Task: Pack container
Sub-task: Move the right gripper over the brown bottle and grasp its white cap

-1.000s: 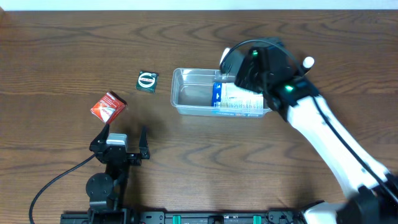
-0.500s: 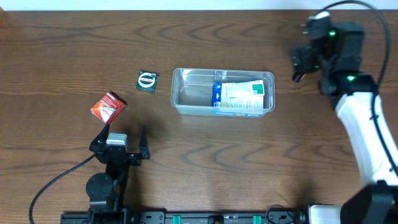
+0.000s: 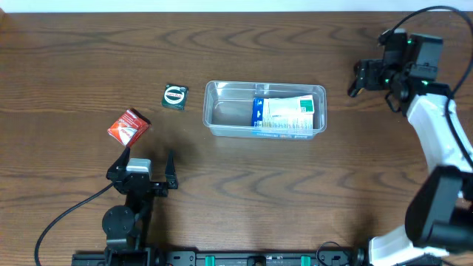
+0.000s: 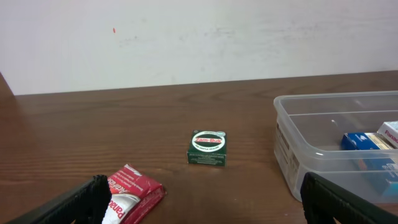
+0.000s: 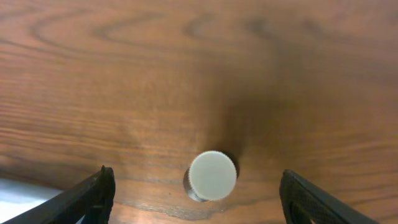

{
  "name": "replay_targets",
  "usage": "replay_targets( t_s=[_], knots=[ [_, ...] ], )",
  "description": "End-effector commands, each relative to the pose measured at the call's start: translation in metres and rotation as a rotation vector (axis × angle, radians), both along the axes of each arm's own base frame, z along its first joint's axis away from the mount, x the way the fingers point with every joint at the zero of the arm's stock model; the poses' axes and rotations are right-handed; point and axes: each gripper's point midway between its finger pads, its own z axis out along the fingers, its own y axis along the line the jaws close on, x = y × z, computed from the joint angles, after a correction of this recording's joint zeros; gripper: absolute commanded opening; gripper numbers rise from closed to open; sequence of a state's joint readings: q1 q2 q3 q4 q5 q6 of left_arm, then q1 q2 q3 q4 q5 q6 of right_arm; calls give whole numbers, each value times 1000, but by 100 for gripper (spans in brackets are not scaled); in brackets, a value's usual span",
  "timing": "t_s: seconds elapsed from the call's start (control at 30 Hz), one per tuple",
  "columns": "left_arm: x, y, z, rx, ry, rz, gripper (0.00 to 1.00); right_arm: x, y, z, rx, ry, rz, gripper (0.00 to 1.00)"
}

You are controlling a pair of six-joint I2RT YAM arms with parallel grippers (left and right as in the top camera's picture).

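The clear plastic container (image 3: 222,111) stands at the table's middle and holds a white and blue box (image 3: 281,114) in its right half. It also shows at the right of the left wrist view (image 4: 292,149). My right gripper (image 3: 375,83) is open to the right of the container. In the right wrist view its fingers (image 5: 196,205) straddle a small white-capped bottle (image 5: 212,175) standing on the table, without touching it. My left gripper (image 3: 144,168) is open and empty near the front edge, with a red packet (image 3: 128,125) just beyond it. A green packet (image 3: 175,97) lies left of the container.
In the left wrist view the red packet (image 4: 132,198) lies by my left finger and the green packet (image 4: 207,148) lies further off in the middle. A pale wall runs along the table's far edge. A black cable trails from the left gripper's wrist.
My right arm has swung from over the container's right end to the far right and now hangs over the white-capped bottle. The box stays in the container. The left arm is still.
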State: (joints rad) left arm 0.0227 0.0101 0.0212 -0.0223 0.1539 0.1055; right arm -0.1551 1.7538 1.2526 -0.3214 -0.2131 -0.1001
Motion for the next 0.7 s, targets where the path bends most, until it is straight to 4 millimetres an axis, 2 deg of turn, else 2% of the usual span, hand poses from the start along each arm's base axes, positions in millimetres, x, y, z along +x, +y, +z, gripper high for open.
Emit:
replay_targets(
  t_s=[0.0, 0.1, 0.3, 0.67],
  knots=[
    [-1, -2, -16, -5, 47, -10, 98, 2, -5, -28, 46, 63, -58, 81],
    [-1, -2, -16, -5, 47, -10, 98, 3, -5, -40, 49, 85, -59, 80],
    [-1, -2, -16, -5, 47, -10, 98, 5, -6, -39, 46, 74, -58, 79],
    [-1, -2, -16, -5, 47, -10, 98, 6, -6, -38, 10, 62, -19, 61]
  ],
)
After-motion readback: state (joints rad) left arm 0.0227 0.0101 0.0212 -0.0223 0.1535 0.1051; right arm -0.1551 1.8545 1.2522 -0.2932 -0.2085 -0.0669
